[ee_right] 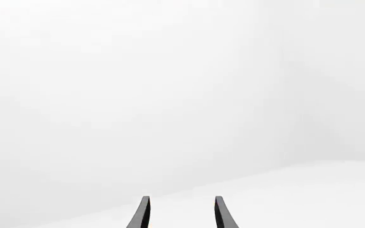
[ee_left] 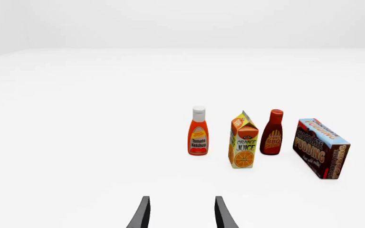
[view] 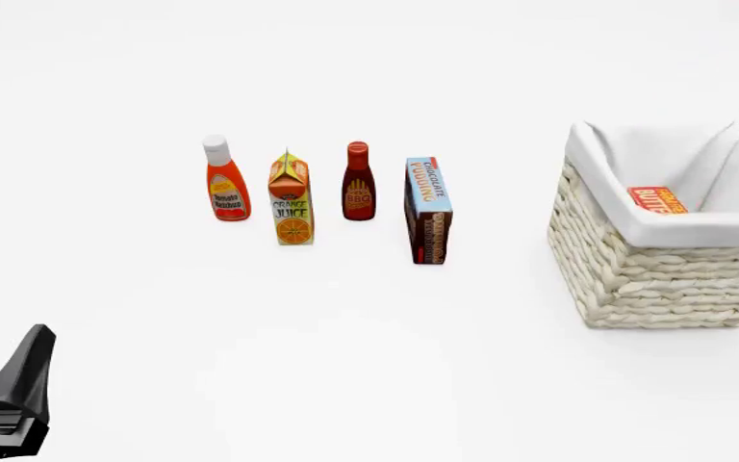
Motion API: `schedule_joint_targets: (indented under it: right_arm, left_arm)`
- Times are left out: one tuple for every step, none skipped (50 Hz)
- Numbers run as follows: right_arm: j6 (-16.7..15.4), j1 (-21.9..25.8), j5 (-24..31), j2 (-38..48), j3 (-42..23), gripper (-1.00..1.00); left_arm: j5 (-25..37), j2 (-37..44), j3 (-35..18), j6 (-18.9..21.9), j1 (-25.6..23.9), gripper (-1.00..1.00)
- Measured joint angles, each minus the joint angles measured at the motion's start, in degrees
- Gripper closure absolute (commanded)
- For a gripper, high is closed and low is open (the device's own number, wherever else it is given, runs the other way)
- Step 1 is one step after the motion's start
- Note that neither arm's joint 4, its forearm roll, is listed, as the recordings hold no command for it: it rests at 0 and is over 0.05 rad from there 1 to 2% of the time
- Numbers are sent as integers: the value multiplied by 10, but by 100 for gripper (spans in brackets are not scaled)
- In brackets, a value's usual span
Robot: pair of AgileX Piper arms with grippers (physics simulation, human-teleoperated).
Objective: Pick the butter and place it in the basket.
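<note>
So the butter [view: 657, 200] is already sitting inside the basket [view: 652, 279], over on the right side of the bench [view: 344, 366]. Only a slice of the red-orange box peeks above the folded white lining, so my guess is the task is basically done.

From the front view the box looks tilted, leaning against the lining near the basket's left side. Its long axis seems to run diagonally, roughly left-far to right-near, printed face up toward the camera. Most of it is hidden though, so don't quote me on the exact lean.

Both arms are pulled well away, which fits a finished drop. The left gripper [ee_left: 181, 213] has its fingers apart with nothing between them, aimed at the leftover groceries: ketchup bottle [view: 226, 180], orange juice carton [view: 290, 200], BBQ sauce bottle [view: 358, 182] and chocolate pudding box [view: 427, 211], lined up in a row. The right gripper [ee_right: 181, 213] is also spread and empty, just looking at blank white.
</note>
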Motion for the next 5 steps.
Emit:
schedule_joint_targets:
  right_arm:
    - [-1, 9, -11, -30, 21, -100]
    - [-3, 21, -20, -50, 37, -100]
    - [-2, 31, -29, -64, 50, -100]
    - [5, 34, -35, -71, 60, -100]
    - [12, 38, -42, -78, 69, -100]
  left_arm:
    - [0, 0, 0, 0, 0, -100]
    - [0, 0, 0, 0, 0, -100]
    - [0, 0, 0, 0, 0, -100]
    - [0, 0, 0, 0, 0, -100]
    - [0, 0, 0, 0, 0, -100]
